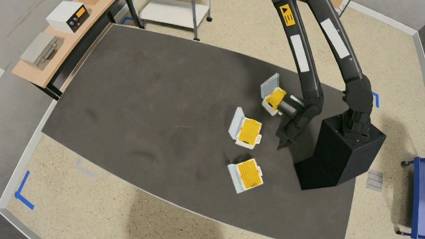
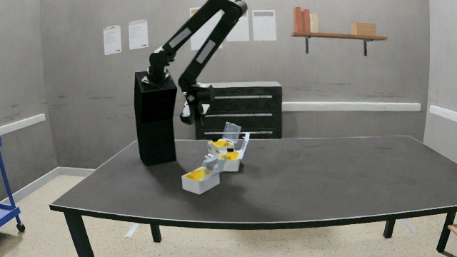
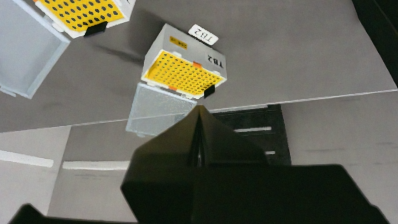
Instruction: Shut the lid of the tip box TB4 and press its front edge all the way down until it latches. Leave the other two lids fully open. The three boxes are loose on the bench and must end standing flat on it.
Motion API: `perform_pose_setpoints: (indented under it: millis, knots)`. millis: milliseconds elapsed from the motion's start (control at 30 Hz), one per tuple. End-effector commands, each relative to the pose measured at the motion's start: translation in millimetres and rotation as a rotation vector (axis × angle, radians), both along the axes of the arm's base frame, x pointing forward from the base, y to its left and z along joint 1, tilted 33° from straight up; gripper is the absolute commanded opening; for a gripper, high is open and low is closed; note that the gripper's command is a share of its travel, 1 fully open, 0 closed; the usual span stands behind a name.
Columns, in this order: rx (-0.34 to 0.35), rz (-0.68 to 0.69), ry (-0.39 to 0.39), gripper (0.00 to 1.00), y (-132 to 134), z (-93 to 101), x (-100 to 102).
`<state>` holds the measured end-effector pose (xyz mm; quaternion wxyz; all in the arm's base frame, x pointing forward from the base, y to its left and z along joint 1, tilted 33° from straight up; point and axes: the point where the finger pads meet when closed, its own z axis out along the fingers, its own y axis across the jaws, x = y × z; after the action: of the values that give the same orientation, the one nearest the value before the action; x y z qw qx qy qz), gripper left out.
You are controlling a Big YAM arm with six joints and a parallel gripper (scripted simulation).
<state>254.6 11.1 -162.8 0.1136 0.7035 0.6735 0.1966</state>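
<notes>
Three white tip boxes with yellow racks stand on the dark bench, all with lids open. TB4 (image 1: 249,132) is the middle one, and its clear lid (image 1: 236,123) stands open on its left. It also shows in the exterior view (image 2: 230,160) and at the wrist view's top left (image 3: 80,12), where its label is out of view. My gripper (image 1: 282,146) is shut on nothing. It hangs above the bench to the right of TB4, clear of it, and shows in the exterior view (image 2: 186,121) and the wrist view (image 3: 198,135).
TB2 (image 1: 247,174) lies beyond my fingertips, labelled in the wrist view (image 3: 182,72), with its lid (image 3: 157,107) up behind it. The third box (image 1: 273,98) sits by my forearm. The black arm pedestal (image 1: 345,153) stands at the bench's right end.
</notes>
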Motion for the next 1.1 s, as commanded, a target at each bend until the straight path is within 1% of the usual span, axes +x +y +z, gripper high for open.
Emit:
perform_pose_setpoints:
  millis: [0,567,600,1033,1067]
  knots:
    - [0.003,-0.002,0.021,0.00,0.8,0.9,-12.5]
    - [0.003,-0.002,0.021,0.00,0.8,0.9,-12.5]
    - [-0.026,0.047,0.000,0.00,3.5,2.4,1.3]
    - [-0.286,0.386,0.071,0.00,4.0,2.9,1.8]
    - [-0.286,0.386,0.071,0.00,4.0,2.9,1.8]
